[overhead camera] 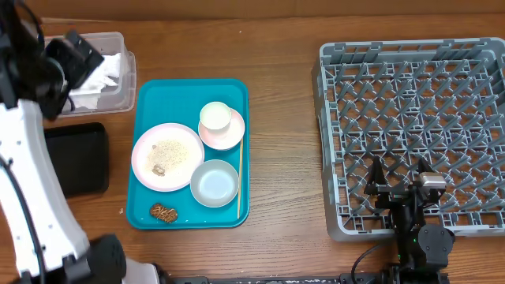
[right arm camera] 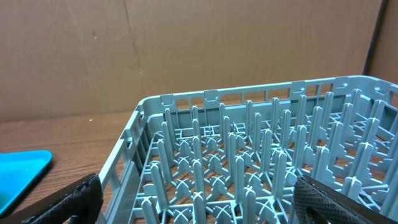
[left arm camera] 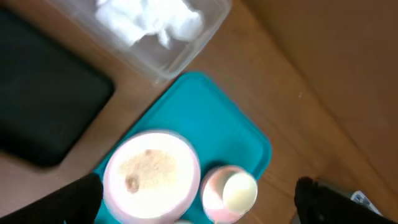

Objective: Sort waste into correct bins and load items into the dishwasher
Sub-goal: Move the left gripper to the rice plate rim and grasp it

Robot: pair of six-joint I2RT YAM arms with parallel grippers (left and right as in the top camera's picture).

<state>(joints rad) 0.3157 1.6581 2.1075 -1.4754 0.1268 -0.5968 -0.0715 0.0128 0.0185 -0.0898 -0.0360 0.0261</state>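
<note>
On the teal serving tray (overhead camera: 150,102) lie the round plate (overhead camera: 167,156) with rice grains (overhead camera: 170,150) and a small brown lump (overhead camera: 158,169), the pink saucer (overhead camera: 229,134) carrying the white cup (overhead camera: 215,116), and the white bowl (overhead camera: 215,183). A clear tub (overhead camera: 118,87) at the back left holds crumpled white tissues (overhead camera: 102,75). My left gripper (overhead camera: 79,57) hangs open above that tub, holding nothing. In the left wrist view the plate (left arm camera: 152,174) and cup (left arm camera: 239,191) sit between its wide fingers (left arm camera: 81,199). My right gripper (overhead camera: 398,180) stands open over the grey dish rack (overhead camera: 414,79).
A black tray (overhead camera: 75,158) lies left of the teal tray. A brown food piece (overhead camera: 163,212) and a thin wooden stick (overhead camera: 239,181) rest on the teal tray. Bare wooden table separates the tray from the rack. The rack's upright pegs (right arm camera: 249,143) fill the right wrist view.
</note>
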